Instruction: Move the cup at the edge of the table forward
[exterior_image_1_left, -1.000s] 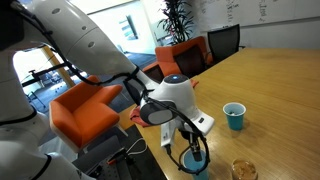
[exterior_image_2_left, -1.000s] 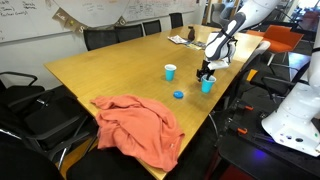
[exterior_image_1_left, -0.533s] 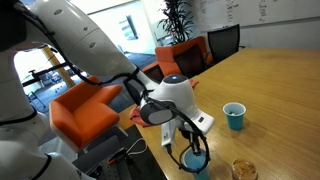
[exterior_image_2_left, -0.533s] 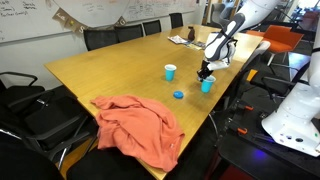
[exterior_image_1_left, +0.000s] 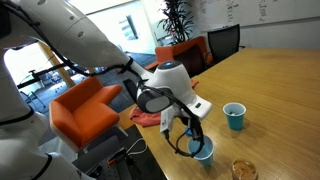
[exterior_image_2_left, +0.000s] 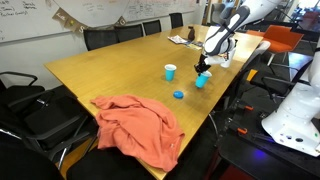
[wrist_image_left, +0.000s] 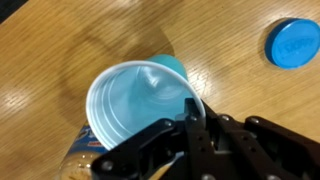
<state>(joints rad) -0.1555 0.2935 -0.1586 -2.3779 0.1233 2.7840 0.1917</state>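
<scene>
The light-blue cup (wrist_image_left: 135, 105) with its pale inside fills the middle of the wrist view, seen from above and tilted. My gripper (wrist_image_left: 185, 118) is shut on the cup's rim, one finger inside the wall and one outside. In both exterior views the cup (exterior_image_1_left: 203, 150) (exterior_image_2_left: 201, 80) hangs from the gripper (exterior_image_1_left: 194, 136) (exterior_image_2_left: 203, 69) near the corner edge of the wooden table (exterior_image_1_left: 280, 90) (exterior_image_2_left: 110, 70). I cannot tell whether its base touches the tabletop.
Another light-blue cup (exterior_image_1_left: 234, 116) (exterior_image_2_left: 170, 72) stands further in on the table. A flat blue lid (wrist_image_left: 293, 42) (exterior_image_2_left: 178, 95) lies nearby. A brown-filled container (exterior_image_1_left: 243, 170) sits well in from the table edge. An orange cloth (exterior_image_2_left: 140, 125) covers the near end. Orange chairs (exterior_image_1_left: 85, 110) stand beside the table.
The jaws have shut on the cup's rim. Arm and cup have shifted a little away from the table edge, toward the other cup.
</scene>
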